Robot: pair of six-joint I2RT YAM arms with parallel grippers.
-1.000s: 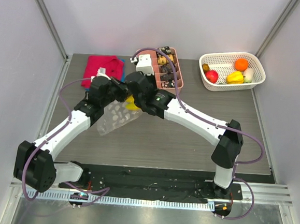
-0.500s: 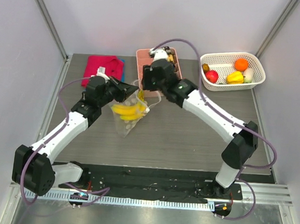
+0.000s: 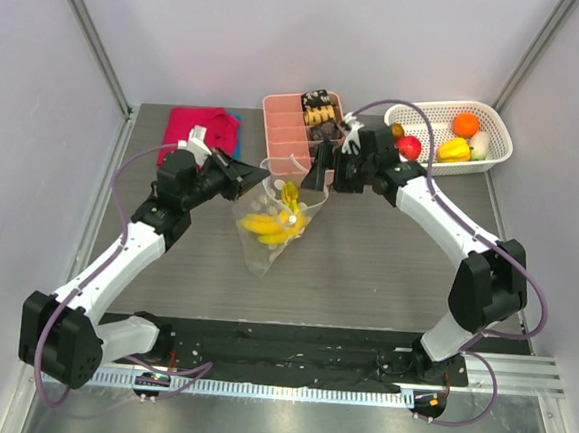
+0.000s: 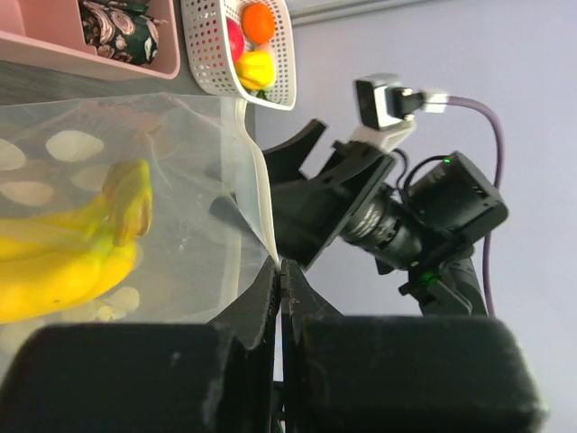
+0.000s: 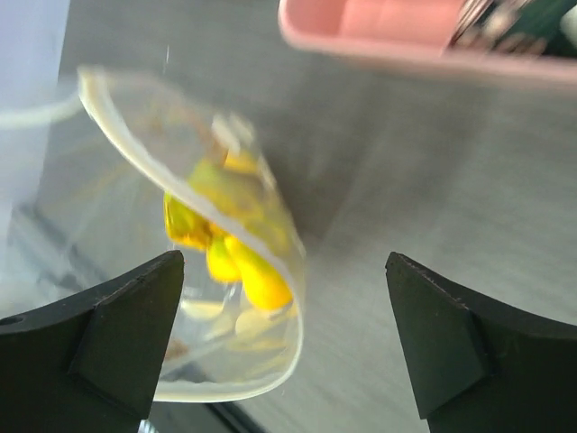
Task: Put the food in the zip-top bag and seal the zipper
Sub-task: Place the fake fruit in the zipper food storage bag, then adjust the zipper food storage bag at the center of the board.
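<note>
Right gripper now sits backed off at 2 o'clock of the zip-top bag, jaws released, while left gripper clenches the bag's rim, bananas inside, other fruit in basket.

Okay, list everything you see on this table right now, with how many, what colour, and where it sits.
Clear dotted zip-top plastic bag: one, clear with white dots, mid-table, mouth open.
Yellow plastic bananas: one bunch, yellow, inside the bag.
White mesh plastic basket: one, white, far right corner.
Round plastic orange: one, orange, in the basket.
Red plastic apple: one, red, in the basket.
Yellow plastic pepper: one, yellow, in the basket.
White and green plastic piece: one, at the basket's right end.
Pink divided plastic tray: one, pink, far middle.
Rolled patterned cloth items: several, in the tray.
Red cloth: one, far left.
Left tool: shut on the bag's edge.
Right tool: open, empty, beside the bag's mouth.
</note>
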